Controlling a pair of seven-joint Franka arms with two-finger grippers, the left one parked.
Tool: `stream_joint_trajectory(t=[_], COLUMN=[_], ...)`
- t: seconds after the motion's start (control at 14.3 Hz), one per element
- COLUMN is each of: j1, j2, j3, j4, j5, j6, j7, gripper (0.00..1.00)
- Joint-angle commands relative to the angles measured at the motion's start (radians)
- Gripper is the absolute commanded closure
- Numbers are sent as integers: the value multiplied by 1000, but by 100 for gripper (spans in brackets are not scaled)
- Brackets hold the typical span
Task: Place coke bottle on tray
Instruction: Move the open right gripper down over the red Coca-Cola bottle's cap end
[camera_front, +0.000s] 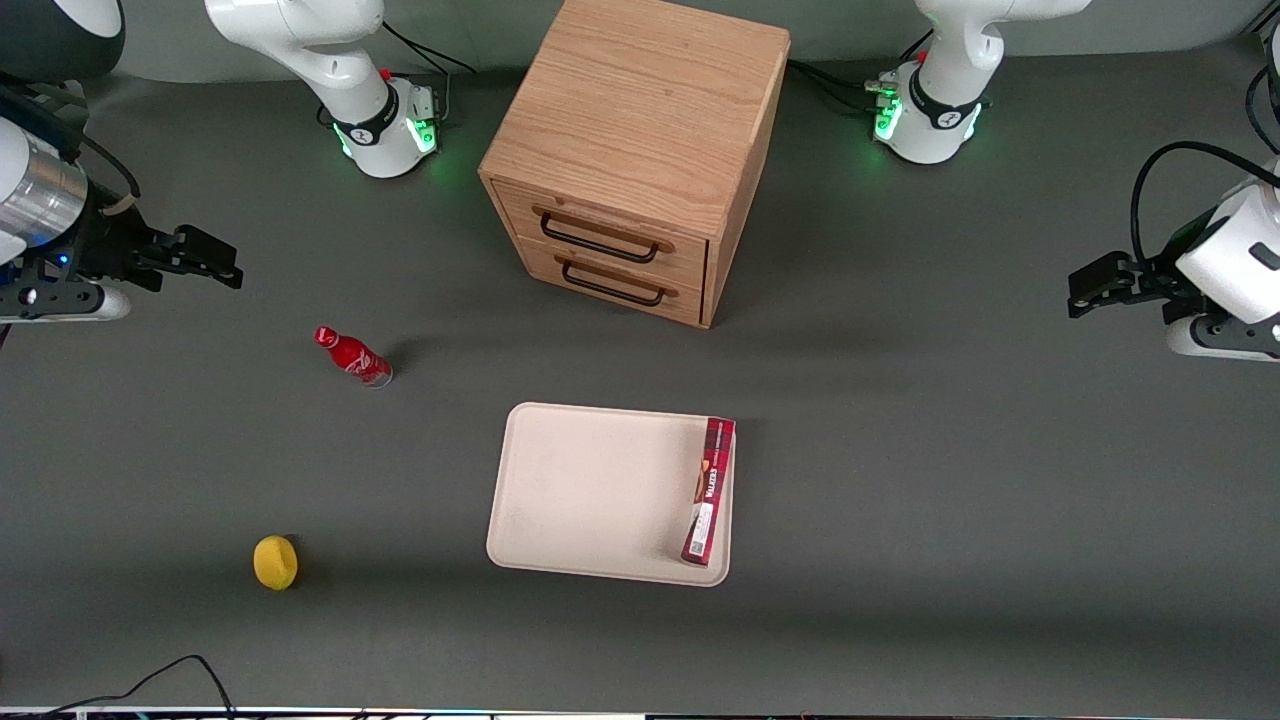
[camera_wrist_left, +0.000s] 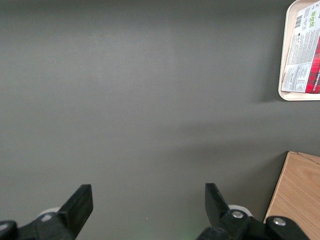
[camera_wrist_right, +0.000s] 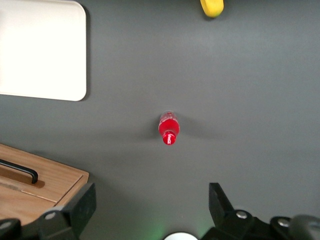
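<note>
The gripper (camera_front: 215, 265), at the left edge of the front view, hangs with fingers (camera_wrist_right: 80, 207) spread and empty, well apart from the coke bottle (camera_front: 353, 356), which stands on the table left of centre. The tray (camera_front: 585, 490) lies lower centre, carrying a dark-red box (camera_front: 709, 490) along one edge. A lemon (camera_front: 275, 562) sits lower left. The reach has not begun; next, the gripper must descend over the bottle and close.

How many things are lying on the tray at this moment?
1. Only the long dark-red box lies on the tray, along its edge toward the parked arm's end. The coke bottle stands on the table, and the gripper hangs open, apart from it.
</note>
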Motion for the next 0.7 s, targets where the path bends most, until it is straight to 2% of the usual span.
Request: stream_joint_trajectory(t=[0.0, 0.35, 0.49, 0.63], j1=[-30, -33, -50, -58], j2=[24, -17, -74, -111], j3=[1, 5, 5, 2], j4=[-32, -357, -497, -568], j5=[30, 46, 46, 46], j6=[-1, 353, 446, 486], j7=[-13, -59, -110, -159], gripper=[0, 0, 0, 0])
